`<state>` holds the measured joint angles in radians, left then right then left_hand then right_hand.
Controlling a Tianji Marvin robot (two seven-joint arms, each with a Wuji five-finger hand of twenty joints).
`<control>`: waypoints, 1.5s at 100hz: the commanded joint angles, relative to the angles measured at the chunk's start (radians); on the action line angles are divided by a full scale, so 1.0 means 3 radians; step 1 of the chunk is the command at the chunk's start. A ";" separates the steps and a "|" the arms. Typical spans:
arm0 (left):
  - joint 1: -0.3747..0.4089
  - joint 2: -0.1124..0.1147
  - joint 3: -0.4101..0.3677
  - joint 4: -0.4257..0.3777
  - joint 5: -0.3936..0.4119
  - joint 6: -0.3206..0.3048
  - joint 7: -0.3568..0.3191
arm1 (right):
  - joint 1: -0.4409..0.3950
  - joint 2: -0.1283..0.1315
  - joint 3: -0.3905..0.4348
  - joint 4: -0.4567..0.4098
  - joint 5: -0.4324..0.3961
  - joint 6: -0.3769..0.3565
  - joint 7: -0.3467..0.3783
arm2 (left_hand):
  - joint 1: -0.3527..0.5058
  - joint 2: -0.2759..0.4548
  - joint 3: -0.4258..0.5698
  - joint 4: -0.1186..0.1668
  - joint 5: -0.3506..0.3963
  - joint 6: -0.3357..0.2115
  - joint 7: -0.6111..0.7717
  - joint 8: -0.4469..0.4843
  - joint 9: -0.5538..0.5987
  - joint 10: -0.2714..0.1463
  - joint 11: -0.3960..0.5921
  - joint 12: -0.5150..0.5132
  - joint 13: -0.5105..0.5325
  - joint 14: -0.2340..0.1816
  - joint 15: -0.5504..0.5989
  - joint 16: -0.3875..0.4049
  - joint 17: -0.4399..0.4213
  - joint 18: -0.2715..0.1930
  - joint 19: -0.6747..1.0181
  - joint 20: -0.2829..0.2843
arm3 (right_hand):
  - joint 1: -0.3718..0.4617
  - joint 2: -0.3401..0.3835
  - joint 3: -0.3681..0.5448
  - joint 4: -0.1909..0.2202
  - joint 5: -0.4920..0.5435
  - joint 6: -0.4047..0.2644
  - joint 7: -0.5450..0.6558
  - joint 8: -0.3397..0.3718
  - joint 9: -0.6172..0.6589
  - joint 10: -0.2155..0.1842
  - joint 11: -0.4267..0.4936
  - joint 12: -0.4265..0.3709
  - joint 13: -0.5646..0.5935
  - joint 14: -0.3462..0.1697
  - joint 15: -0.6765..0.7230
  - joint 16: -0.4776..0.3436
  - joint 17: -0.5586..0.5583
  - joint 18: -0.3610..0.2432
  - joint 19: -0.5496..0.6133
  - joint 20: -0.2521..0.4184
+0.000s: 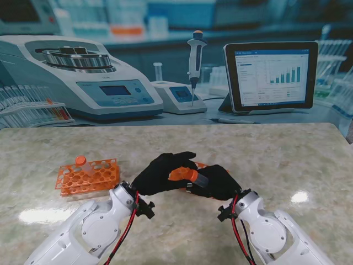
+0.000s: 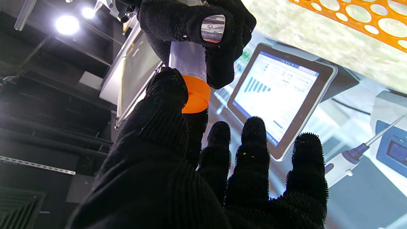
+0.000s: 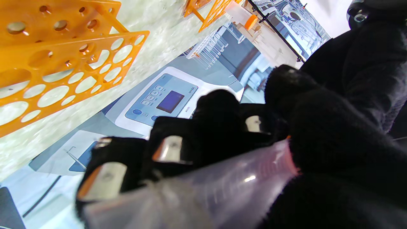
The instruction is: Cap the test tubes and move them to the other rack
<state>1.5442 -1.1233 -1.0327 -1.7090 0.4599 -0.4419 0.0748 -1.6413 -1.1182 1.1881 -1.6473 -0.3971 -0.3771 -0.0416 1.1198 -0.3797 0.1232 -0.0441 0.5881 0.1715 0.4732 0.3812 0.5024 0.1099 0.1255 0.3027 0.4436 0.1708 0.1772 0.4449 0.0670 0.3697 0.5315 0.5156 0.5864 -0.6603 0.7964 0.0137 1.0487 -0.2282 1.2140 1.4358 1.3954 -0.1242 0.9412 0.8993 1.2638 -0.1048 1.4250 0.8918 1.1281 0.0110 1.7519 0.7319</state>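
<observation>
Tube point(image 1: 199, 178), held above the desk point(image 1: 287, 160) centre in the right hand point(image 1: 218, 183), may cross-thread or slip if the left hand point(image 1: 160, 172), fingers point(image 2: 168, 87) pinching its orange cap point(image 1: 182, 174), twists off-axis, with the rack point(image 1: 88, 176) waiting at nine o'clock.

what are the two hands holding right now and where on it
The right hand grips the clear test tube around its body. The left hand pinches the orange cap on the tube's end, thumb on its side.

We see a pale marbled stone table point(image 1: 287, 160) with an orange perforated plastic rack point(image 1: 88, 176) lying on our left side.
</observation>
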 commanded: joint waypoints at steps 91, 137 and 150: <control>0.0130 0.0063 -0.0110 -0.0099 0.0035 -0.0211 -0.0214 | -0.0016 -0.0010 -0.0004 -0.0011 0.0008 0.0004 0.0008 | 0.0226 0.0121 0.0990 0.0004 0.0085 -0.1251 -0.0060 -0.0145 -0.0166 -0.0223 -0.0043 -0.0093 -0.0159 -0.0033 -0.0121 -0.0104 -0.0071 0.0007 -0.0006 -0.0091 | 0.0176 0.0031 -0.0049 -0.0072 0.0150 -0.0159 0.0208 0.0119 0.0147 0.0072 0.0010 0.0061 0.0211 -0.0620 0.0562 0.0110 0.0211 -0.0200 0.0645 0.0049; -0.0012 0.0055 0.0032 -0.0035 -0.0166 -0.0161 -0.0299 | 0.0001 -0.0009 -0.0026 0.0005 0.0024 -0.0013 0.0021 | 0.0091 0.0248 0.0461 0.0080 0.0126 -0.1175 -0.0083 -0.0147 -0.0016 -0.0151 0.0033 0.0069 0.0131 -0.0063 0.0138 0.0143 0.0064 0.0021 0.0078 0.0001 | 0.0177 0.0031 -0.0053 -0.0073 0.0150 -0.0159 0.0208 0.0119 0.0149 0.0075 0.0008 0.0062 0.0211 -0.0620 0.0562 0.0110 0.0211 -0.0199 0.0644 0.0048; -0.0058 0.0060 0.0059 -0.0002 -0.0152 -0.0124 -0.0328 | -0.0001 -0.0009 -0.0032 0.0003 0.0022 -0.0032 0.0017 | 0.0243 0.0296 0.0504 0.0106 0.0146 -0.1174 -0.0035 -0.0082 0.0062 -0.0154 0.0099 0.0216 0.0220 -0.0145 0.0354 0.0471 0.0131 -0.0025 0.0251 0.0114 | 0.0180 0.0029 -0.0054 -0.0073 0.0149 -0.0161 0.0206 0.0118 0.0147 0.0073 0.0007 0.0062 0.0211 -0.0620 0.0562 0.0110 0.0211 -0.0199 0.0644 0.0048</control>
<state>1.5316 -1.1050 -1.0159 -1.7136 0.4114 -0.4871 -0.0141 -1.6360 -1.1182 1.1833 -1.6457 -0.3929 -0.3827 -0.0388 1.1334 -0.3172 0.2734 -0.0458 0.6095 -0.1790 0.4428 0.3389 0.5024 0.0820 0.1456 0.3388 0.4855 0.1704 0.2472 0.5408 0.1020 0.3700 0.5579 0.5156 0.5865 -0.6593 0.7872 0.0137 1.0487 -0.2270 1.2139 1.4358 1.3954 -0.1241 0.9409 0.8993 1.2638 -0.1048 1.4251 0.8918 1.1284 0.0110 1.7519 0.7311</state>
